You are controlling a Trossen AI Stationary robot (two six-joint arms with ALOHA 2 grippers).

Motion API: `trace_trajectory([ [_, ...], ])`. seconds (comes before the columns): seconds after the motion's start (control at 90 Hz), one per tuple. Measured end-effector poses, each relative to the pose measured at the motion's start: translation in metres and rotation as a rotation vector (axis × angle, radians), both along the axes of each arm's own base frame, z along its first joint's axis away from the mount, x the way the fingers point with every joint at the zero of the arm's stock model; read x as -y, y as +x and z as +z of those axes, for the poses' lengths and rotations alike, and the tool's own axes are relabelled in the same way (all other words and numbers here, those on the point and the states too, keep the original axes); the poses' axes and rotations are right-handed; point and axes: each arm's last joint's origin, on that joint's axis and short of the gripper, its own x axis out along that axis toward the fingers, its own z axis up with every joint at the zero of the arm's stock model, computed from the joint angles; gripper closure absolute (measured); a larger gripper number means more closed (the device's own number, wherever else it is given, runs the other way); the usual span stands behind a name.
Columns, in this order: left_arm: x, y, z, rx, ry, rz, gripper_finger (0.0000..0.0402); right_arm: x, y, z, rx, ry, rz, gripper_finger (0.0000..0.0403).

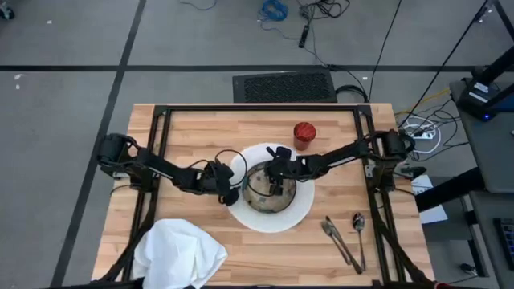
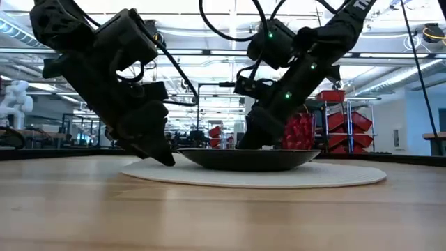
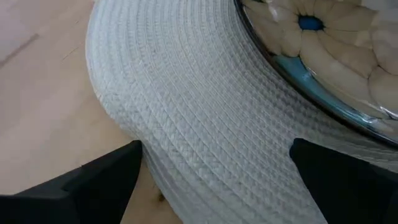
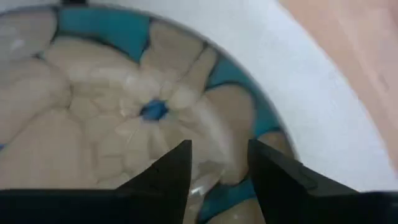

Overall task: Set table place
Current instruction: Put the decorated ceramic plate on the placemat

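Hovering over the bowl (image 1: 269, 191) at frame centre, the right gripper (image 1: 275, 186) had its jaws slightly spread. The left gripper (image 1: 230, 193), jaws spread wide, straddled the white mat's (image 1: 299, 210) left edge.

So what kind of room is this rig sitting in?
Probably a robotics lab or workshop, not a dining room. Behind the pale wooden table the low view shows an open hall with ceiling strip lights and red storage bins; from above, loose cables lie on grey floor.

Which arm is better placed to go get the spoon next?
Right. The spoon lies on the table's right side, nearer the right arm's base; the right gripper hovers over the bowl, while the left gripper sits at the white mat's left edge.
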Motion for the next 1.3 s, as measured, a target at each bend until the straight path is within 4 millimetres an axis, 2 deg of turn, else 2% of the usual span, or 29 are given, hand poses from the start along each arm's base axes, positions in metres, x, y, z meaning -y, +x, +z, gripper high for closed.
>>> trace_trajectory([
  [0.122,0.0,0.0,0.0,0.0,0.001,0.001,0.0002,0.004,0.004,0.006,0.062,-0.021,0.02,0.0259],
  [0.3,0.0,0.0,0.0,0.0,0.002,0.0,0.0002,0.022,0.003,0.005,0.043,-0.072,0.018,0.0259],
  [0.567,0.0,0.0,0.0,0.0,0.004,-0.002,0.0002,0.05,-0.003,0.001,0.023,0.057,0.03,0.0263],
  [0.867,0.0,0.0,0.0,0.0,0.006,-0.004,0.0002,0.05,-0.005,-0.002,-0.008,0.106,0.092,0.0293],
  [1.111,0.0,0.0,0.0,0.0,0.007,-0.004,0.0002,0.059,-0.01,-0.005,-0.042,0.148,0.049,0.0319],
  [1.3,0.0,0.0,0.0,0.0,0.008,-0.004,0.0002,0.062,-0.01,-0.004,-0.04,0.095,0.007,0.033],
])
